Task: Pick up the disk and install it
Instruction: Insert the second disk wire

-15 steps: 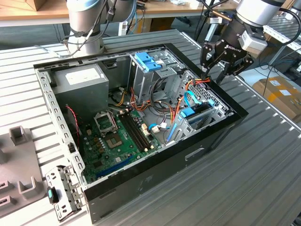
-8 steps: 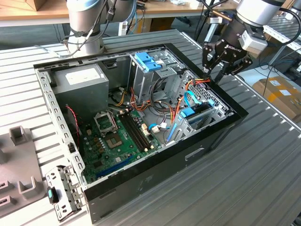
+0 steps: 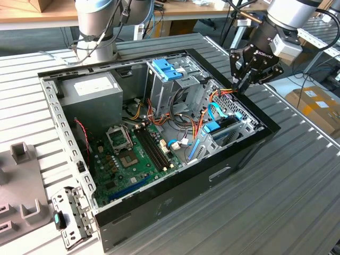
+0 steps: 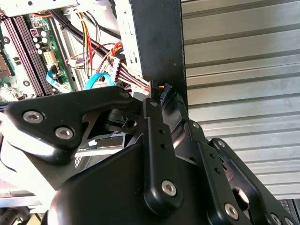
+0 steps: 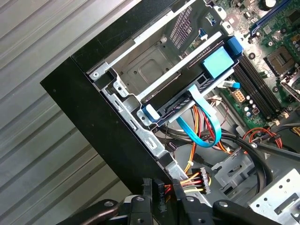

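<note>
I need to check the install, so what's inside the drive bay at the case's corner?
The disk sits in the bay, blue carrier outward, a blue ribbon cable running to it. Its connectors are covered.

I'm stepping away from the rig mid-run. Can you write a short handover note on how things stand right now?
Gripper: empty of the disk, tips at the computer case's rim on the exterior view's right, against a connector with coloured wires.
Disk: lying in the drive bay inside the case, in its blue carrier.
Done: the disk appears placed.
Left: confirm it is fully seated; that cannot be judged from here.
</note>
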